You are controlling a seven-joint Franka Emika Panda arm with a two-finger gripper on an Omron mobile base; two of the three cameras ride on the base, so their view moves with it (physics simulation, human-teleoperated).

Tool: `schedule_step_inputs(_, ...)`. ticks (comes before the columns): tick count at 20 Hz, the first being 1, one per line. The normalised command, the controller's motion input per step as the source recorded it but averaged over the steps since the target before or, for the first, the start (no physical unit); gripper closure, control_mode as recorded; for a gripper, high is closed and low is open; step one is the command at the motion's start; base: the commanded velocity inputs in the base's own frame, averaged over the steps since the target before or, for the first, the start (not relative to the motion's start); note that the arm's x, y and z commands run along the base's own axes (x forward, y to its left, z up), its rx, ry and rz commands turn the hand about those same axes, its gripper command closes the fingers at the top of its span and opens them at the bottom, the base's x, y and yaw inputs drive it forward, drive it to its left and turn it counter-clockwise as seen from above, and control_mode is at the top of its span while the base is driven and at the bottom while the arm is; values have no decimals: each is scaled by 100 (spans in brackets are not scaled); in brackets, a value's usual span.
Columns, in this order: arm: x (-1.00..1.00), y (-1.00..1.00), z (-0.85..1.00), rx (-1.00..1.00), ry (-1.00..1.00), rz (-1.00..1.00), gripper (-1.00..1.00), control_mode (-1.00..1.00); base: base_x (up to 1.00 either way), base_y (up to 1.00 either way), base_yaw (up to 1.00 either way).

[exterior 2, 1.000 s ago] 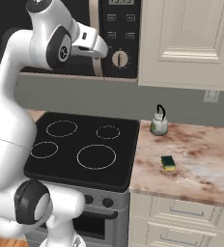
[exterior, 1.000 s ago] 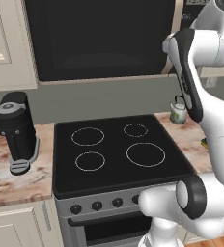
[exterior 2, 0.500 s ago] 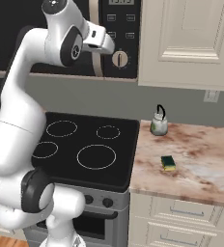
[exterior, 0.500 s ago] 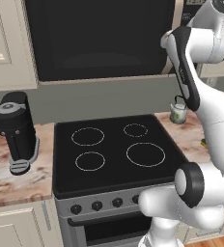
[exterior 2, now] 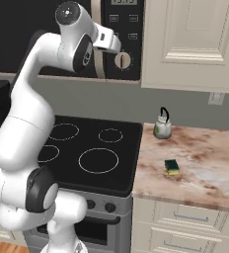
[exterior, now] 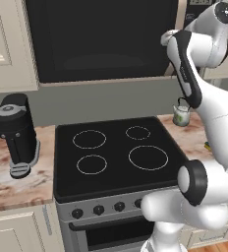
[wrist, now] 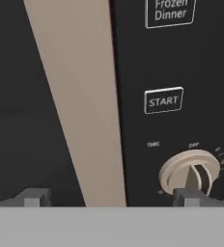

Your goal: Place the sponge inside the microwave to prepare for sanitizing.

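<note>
- The arm is reaching up high at the microwave (exterior: 103, 42), with the gripper (wrist: 109, 198) pointing right at the beige door handle (wrist: 80, 101).
- In the hand view the two dark fingertips (wrist: 32, 198) are sitting wide apart, one on each side of the handle, so the claw is open with nothing in it.
- The door is looking shut, so I'm guessing the step in hand is getting it open first.
- To do it well, I'd be centering the handle between the fingers before closing. The right tip is sitting close to the round knob (wrist: 193, 171), so watch for bumping it or the START button (wrist: 163, 100).
- The sponge (exterior 2: 171, 167) is lying on the marble counter (exterior 2: 205, 168) right of the stove (exterior 2: 92, 153), near the small kettle (exterior 2: 161, 124), well apart from the gripper.
</note>
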Motion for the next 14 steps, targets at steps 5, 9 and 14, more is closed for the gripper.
schedule_step_inputs(5,29,0,0,0,0,0,-100,-100,0,0,0)
schedule_step_inputs(9,27,0,0,0,0,0,-100,-100,0,0,0)
schedule_step_inputs(14,24,0,0,0,0,0,-100,-100,0,0,0)
